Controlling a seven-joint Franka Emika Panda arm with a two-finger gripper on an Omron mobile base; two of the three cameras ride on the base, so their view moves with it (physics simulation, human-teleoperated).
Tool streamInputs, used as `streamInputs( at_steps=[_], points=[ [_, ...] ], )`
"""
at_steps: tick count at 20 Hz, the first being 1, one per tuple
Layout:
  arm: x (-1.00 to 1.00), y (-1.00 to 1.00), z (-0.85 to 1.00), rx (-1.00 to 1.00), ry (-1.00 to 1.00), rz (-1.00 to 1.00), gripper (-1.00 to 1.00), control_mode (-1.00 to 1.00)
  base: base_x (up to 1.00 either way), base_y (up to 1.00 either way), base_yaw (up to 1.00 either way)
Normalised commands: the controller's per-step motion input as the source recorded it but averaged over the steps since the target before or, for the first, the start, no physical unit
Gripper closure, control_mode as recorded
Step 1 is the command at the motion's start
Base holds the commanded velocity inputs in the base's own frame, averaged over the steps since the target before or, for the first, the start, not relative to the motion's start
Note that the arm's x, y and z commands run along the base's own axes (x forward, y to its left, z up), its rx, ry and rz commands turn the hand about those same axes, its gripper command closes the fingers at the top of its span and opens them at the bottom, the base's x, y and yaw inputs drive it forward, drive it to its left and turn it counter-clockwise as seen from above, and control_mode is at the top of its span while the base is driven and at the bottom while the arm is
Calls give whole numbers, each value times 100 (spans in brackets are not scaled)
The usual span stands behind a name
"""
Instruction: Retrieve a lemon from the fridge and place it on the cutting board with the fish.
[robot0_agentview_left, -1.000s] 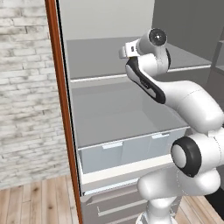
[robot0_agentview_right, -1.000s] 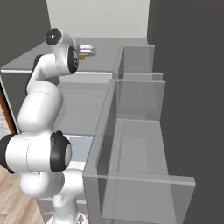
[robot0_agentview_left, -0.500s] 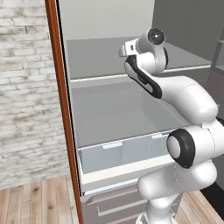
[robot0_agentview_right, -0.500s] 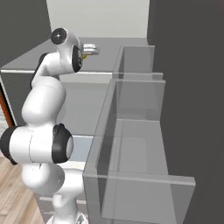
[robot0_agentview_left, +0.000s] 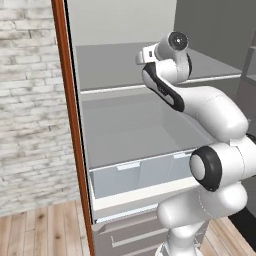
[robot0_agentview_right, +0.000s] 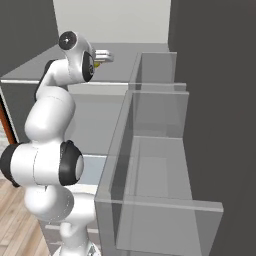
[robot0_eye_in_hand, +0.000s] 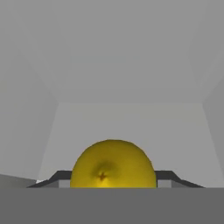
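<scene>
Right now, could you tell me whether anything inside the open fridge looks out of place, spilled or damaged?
Nothing stands out. The fridge shelves look level and clean, with no spill or breakage. The lemon sits whole and unmarked between the claw fingertips on the upper shelf, and the door bins look straight.

I was working in a rendered home kitchen: the open fridge (robot0_agentview_left: 150, 125) stood dead ahead at twelve o'clock, with grey shelves, a translucent drawer (robot0_agentview_left: 145, 172) and lower drawers beneath. At nine o'clock I had a whitewashed brick wall (robot0_agentview_left: 30, 110) over a pale wood-plank floor (robot0_agentview_left: 45, 230), and clear door bins (robot0_agentview_right: 160, 165) hung at three o'clock.
</scene>
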Motion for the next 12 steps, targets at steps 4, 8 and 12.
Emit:
streamInputs(
  at_steps=[4,8,12],
  points=[
    [0,1,0,0,0,0,100,-100,0,0,0],
    [-41,0,0,0,-12,-2,100,-100,0,0,0],
    [-97,0,20,0,-18,0,100,-100,0,0,0]
  ],
)
